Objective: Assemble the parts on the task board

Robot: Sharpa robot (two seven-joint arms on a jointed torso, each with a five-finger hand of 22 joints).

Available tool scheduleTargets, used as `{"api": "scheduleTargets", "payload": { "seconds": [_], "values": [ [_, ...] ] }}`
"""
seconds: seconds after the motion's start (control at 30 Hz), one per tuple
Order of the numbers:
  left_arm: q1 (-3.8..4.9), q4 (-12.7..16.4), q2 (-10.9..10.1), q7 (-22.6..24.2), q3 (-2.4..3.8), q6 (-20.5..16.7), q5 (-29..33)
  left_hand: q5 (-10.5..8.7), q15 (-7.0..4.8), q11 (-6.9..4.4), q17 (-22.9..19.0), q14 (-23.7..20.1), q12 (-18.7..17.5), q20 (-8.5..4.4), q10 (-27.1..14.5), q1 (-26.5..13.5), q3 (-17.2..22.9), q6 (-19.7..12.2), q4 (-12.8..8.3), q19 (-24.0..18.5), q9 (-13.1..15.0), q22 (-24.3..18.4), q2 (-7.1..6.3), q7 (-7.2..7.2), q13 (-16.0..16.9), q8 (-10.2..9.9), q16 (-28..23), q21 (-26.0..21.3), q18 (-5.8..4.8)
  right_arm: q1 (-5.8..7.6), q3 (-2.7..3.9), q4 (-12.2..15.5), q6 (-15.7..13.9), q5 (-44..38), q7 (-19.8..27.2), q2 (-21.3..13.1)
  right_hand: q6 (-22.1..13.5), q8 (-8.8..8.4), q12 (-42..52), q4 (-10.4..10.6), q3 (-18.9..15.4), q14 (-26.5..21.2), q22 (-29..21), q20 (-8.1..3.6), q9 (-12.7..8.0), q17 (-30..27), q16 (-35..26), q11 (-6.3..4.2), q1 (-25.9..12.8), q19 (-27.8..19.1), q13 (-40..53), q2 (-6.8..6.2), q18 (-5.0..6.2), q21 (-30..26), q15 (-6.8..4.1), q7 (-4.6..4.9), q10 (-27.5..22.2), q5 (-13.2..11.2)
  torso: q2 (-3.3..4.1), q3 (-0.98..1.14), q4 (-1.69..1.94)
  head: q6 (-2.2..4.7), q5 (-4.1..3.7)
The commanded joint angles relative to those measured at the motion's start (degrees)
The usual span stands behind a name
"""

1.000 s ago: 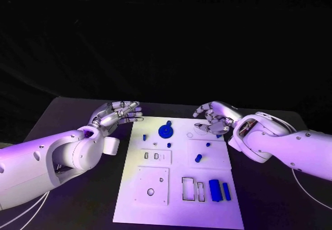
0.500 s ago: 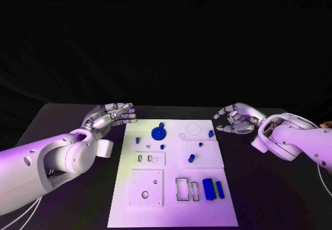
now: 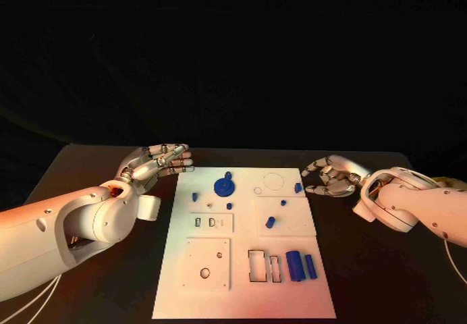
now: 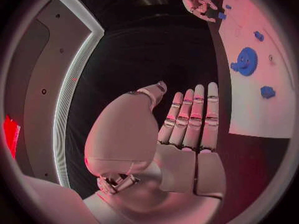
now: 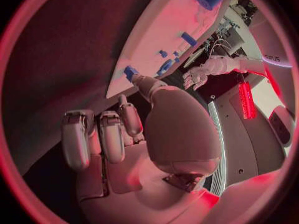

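The white task board lies in the middle of the black table. A blue gear stands near its far edge, with small blue pegs around the middle and two blue blocks near the front right. My left hand hovers off the board's far left corner, fingers straight and side by side, holding nothing; the gear shows past it. My right hand hangs just off the board's right edge beside a small blue part, fingers half curled with a gap to the thumb and nothing in them.
Bare black table lies on both sides of the board. The board carries raised square plates with slots and holes and a rectangular frame. Beyond the table's far edge all is dark.
My right hand has drawn back from over the board's far right part to just beside its right edge. The left hand has barely moved. The camera shifted slightly.
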Motion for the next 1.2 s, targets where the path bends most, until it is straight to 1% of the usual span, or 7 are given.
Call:
{"api": "scheduleTargets", "payload": {
  "seconds": [0.03, 0.17, 0.37, 0.6, 0.9, 1.1, 1.2],
  "values": [
    [0.04, 0.04, 0.1, 0.63, 0.04, 1.22, 0.24, 0.27, 0.22, 0.4, 0.09, -0.33, -0.38, -0.06, 0.16, -0.53, 0.33, 0.16, -0.12, -0.09, -0.09, -0.09, -0.08, 3.2, -0.08, -0.26, 0.37, 0.37, 0.65, -0.45, -0.01, -0.08, -0.36, -1.05, 0.56, 0.45, 0.29, -0.16, 0.03, -0.05, -0.36, 5.59, 12.0, 0.55, 0.03, 13.44, 0.16, 0.41, 0.4, 3.1, 0.16, 0.13, -0.61, 0.37, 0.29, 0.35, 0.15, 0.24, 0.0, -0.1, 0.0, -0.2, 0.19],
    [0.04, 0.03, 0.07, 0.62, 0.04, 1.2, 0.24, 0.27, 0.22, 0.4, 0.09, -0.33, -0.38, -0.06, 0.16, -0.53, 0.33, 0.16, -0.12, -0.09, -0.09, -0.09, -0.08, 3.2, -0.08, -0.26, 0.37, 0.37, 0.65, -0.92, 0.0, -0.18, -0.46, -1.01, 0.6, 0.93, 0.63, 0.01, 0.08, -0.05, -0.37, 5.59, 12.0, 0.67, 0.1, 13.46, 0.17, 0.48, 0.5, 3.09, 0.25, 0.27, -0.6, 0.36, 0.38, 0.41, 0.21, 0.26, -0.04, -0.1, -0.09, -0.37, 0.23],
    [0.04, 0.07, -0.02, 0.59, 0.04, 1.17, 0.24, 0.27, 0.22, 0.4, 0.09, -0.33, -0.38, -0.06, 0.16, -0.53, 0.33, 0.16, -0.12, -0.09, -0.09, -0.09, -0.08, 3.2, -0.08, -0.26, 0.37, 0.37, 0.65, -1.38, 0.0, -0.09, -0.41, -1.0, 0.66, 1.36, 1.61, 0.45, 0.18, -0.09, -0.36, 5.6, 12.07, 0.87, 0.29, 13.48, 0.18, 0.49, 0.74, 3.16, 0.43, 0.53, -0.61, 0.42, 0.45, 0.38, 0.35, 0.27, -0.03, -0.12, -0.08, -0.54, 0.17],
    [0.04, 0.1, -0.06, 0.53, 0.04, 1.19, 0.24, 0.27, 0.22, 0.4, 0.09, -0.33, -0.38, -0.06, 0.16, -0.53, 0.33, 0.16, -0.12, -0.09, -0.09, -0.09, -0.08, 3.2, -0.08, -0.26, 0.37, 0.37, 0.65, -1.53, 0.0, -0.08, -1.02, -1.02, 0.66, 1.65, 2.46, 0.79, 0.3, -0.1, -0.27, 5.61, 12.1, 0.93, 0.41, 13.53, 0.19, 0.44, 0.89, 3.18, 0.65, 0.79, -0.61, 0.43, 0.43, 0.32, 0.52, 0.27, -0.01, -0.06, -0.09, -0.52, 0.14],
    [0.04, 0.12, -0.01, 0.5, 0.04, 1.23, 0.24, 0.27, 0.22, 0.4, 0.09, -0.33, -0.38, -0.06, 0.16, -0.53, 0.33, 0.16, -0.12, -0.09, -0.09, -0.09, -0.08, 3.2, -0.08, -0.26, 0.37, 0.37, 0.65, -1.57, 0.01, -0.37, -2.01, -0.93, 0.26, 2.37, 3.8, 1.19, 0.67, 0.16, 0.1, 5.64, 12.4, 0.93, 0.52, 13.66, 0.23, 0.36, 0.92, 3.45, 1.26, 1.66, -0.71, 0.75, 0.37, 0.25, 1.11, 0.33, 0.0, -0.04, 0.01, -0.33, 0.06],
    [0.04, 0.18, 0.0, 0.49, 0.04, 1.36, 0.24, 0.27, 0.22, 0.4, 0.09, -0.33, -0.38, -0.06, 0.16, -0.53, 0.33, 0.16, -0.12, -0.09, -0.09, -0.09, -0.08, 3.2, -0.08, -0.26, 0.37, 0.37, 0.65, -1.57, 0.01, -0.78, -2.11, -0.87, -0.08, 2.92, 4.1, 1.23, 0.67, 0.29, 0.23, 5.62, 12.36, 0.92, 0.52, 13.6, 0.21, 0.33, 0.88, 3.41, 1.26, 1.97, -0.69, 0.7, 0.35, 0.22, 1.13, 0.2, 0.04, -0.03, -0.05, -0.43, 0.15],
    [0.04, 0.22, 0.03, 0.47, 0.04, 1.43, 0.24, 0.27, 0.26, 0.44, 0.12, -0.44, -0.5, -0.04, 0.11, -0.67, 0.59, 0.13, -0.22, -0.16, -0.14, -0.11, -0.15, 3.25, -0.08, -0.35, 0.36, 0.42, 0.64, -1.58, 0.01, -1.11, -2.02, -0.86, -0.27, 3.19, 4.81, 1.4, 0.71, 0.33, 0.49, 5.63, 12.39, 0.88, 0.55, 13.63, 0.22, 0.26, 1.01, 3.43, 1.36, 2.46, -0.7, 0.71, 0.29, 0.13, 1.23, -0.1, 0.04, -0.06, 0.0, -0.46, 0.11]
  ]
}}
